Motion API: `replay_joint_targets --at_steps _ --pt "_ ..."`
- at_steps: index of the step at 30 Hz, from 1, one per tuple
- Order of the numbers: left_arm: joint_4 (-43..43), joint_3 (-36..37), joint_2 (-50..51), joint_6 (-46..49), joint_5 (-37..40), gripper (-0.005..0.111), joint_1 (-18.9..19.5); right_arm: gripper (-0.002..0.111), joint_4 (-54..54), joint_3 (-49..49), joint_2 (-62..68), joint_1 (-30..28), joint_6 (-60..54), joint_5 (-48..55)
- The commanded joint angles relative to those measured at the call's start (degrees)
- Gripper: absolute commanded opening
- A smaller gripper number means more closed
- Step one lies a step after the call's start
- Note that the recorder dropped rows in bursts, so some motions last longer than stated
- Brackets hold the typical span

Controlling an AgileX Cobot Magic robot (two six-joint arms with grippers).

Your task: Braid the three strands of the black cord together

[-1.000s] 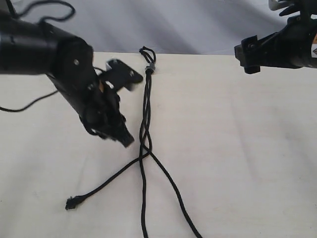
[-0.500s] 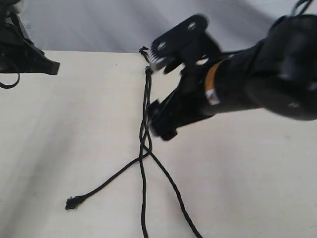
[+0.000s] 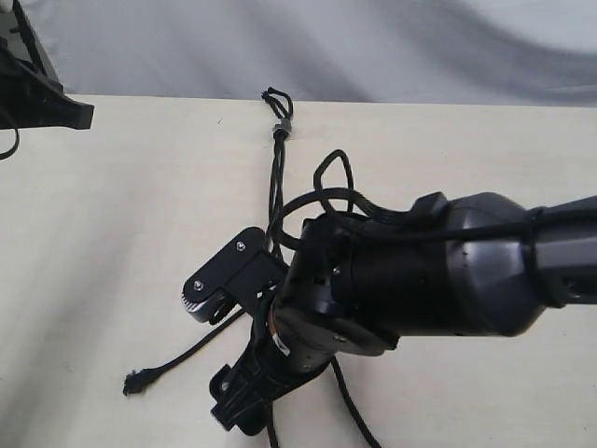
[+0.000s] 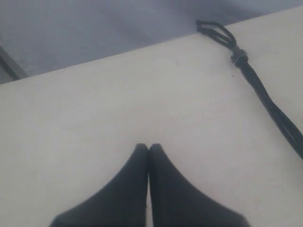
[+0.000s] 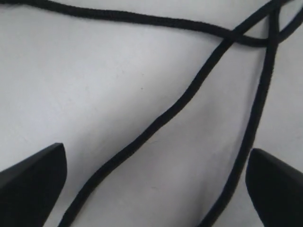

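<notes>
Three strands (image 3: 276, 177), where visible, lie as before, loop of the black cord (image 3: 277, 101) at the table's (image 3: 112, 215) far edge, one knotted end (image 3: 140, 380) toward the near-left corner. Changed since a second ago: left gripper (image 4: 148, 149) pulled off to the far-left corner, now clenched on nothing; right gripper (image 5: 154, 187) swung across over the strands by the near edge, jaws wide, two strands running between its fingers (image 5: 33, 184), none gripped. Open tabletop to either side of the cord
</notes>
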Motion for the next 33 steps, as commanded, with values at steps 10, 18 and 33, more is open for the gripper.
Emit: replay_joint_targets --at_steps 10,18,33 --pt "-0.6 0.4 -0.5 -0.5 0.5 0.0 0.0 0.095 12.7 -0.4 4.6 0.2 -11.6 -0.6" --pt "-0.6 0.4 -0.5 -0.5 0.5 0.0 0.0 0.031 12.9 -0.4 7.0 0.2 -13.1 -0.4" --pt "-0.6 0.4 -0.5 -0.5 0.7 0.0 0.0 0.0 -10.5 -10.4 5.6 -1.1 -19.0 11.3"
